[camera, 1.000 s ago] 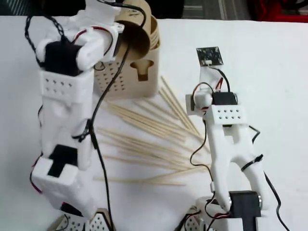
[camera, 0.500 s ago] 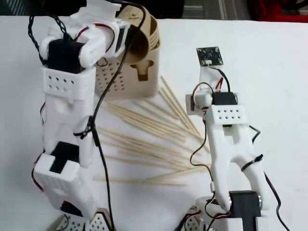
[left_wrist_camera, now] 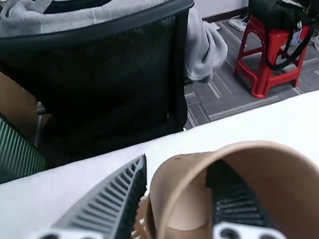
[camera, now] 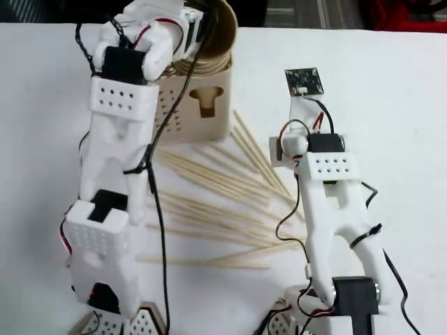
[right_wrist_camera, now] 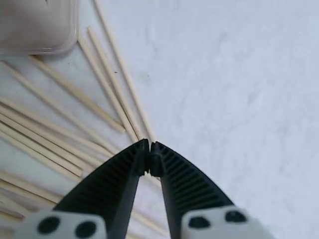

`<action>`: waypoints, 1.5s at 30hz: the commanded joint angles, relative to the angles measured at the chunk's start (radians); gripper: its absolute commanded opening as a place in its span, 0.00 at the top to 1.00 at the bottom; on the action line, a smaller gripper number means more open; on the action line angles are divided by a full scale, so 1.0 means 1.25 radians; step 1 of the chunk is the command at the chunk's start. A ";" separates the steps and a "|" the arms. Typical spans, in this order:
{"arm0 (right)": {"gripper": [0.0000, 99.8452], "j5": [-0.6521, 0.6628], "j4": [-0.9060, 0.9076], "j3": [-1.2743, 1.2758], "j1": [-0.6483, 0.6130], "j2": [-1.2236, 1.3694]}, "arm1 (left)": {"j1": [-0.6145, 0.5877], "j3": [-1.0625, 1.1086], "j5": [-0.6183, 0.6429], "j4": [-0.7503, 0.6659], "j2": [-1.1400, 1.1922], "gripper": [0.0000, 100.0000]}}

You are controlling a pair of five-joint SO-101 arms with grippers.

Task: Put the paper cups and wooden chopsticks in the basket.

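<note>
Swung toward the right and the far side since a second ago: left arm (camera: 119,139), carrying the paper cup (camera: 223,31) from above the middle of the basket (camera: 202,115) to above its far right corner. Unchanged meanwhile: right arm (camera: 328,202), wooden chopsticks (camera: 216,202) and basket.

Basket standing upright at the far left of the table (camera: 398,105), tan, with a cut-out in its near wall. Inside it, on the right side, stacked curved brown rims (camera: 206,66), seemingly nested cups; cannot tell how many. Held cup not yet inside, tilted over the basket's rim.

Chopsticks lying flat on the table, fanned out between the two arms on the near side of the basket, a few reaching up to its near right corner.

Seen more exactly from the left wrist: left fingers (left_wrist_camera: 114,204) grasping the cup (left_wrist_camera: 189,199) by its wall, one outside, the other inside the mouth. Beyond the far table edge, a black mesh chair (left_wrist_camera: 109,84) with a grey garment (left_wrist_camera: 209,45) over it, and a red stool (left_wrist_camera: 271,55) on the floor.

Seen from the right wrist: right fingers (right_wrist_camera: 124,184) clenched tip to tip with nothing between them, low over the chopsticks (right_wrist_camera: 107,89); cannot tell whether touching them. Rounded corner of the basket (right_wrist_camera: 37,25) near by.
</note>
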 commanded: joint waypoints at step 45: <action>0.98 -0.004 -0.010 -0.004 0.006 -0.034 | 0.037 0.195 0.005 0.079 -0.026 0.80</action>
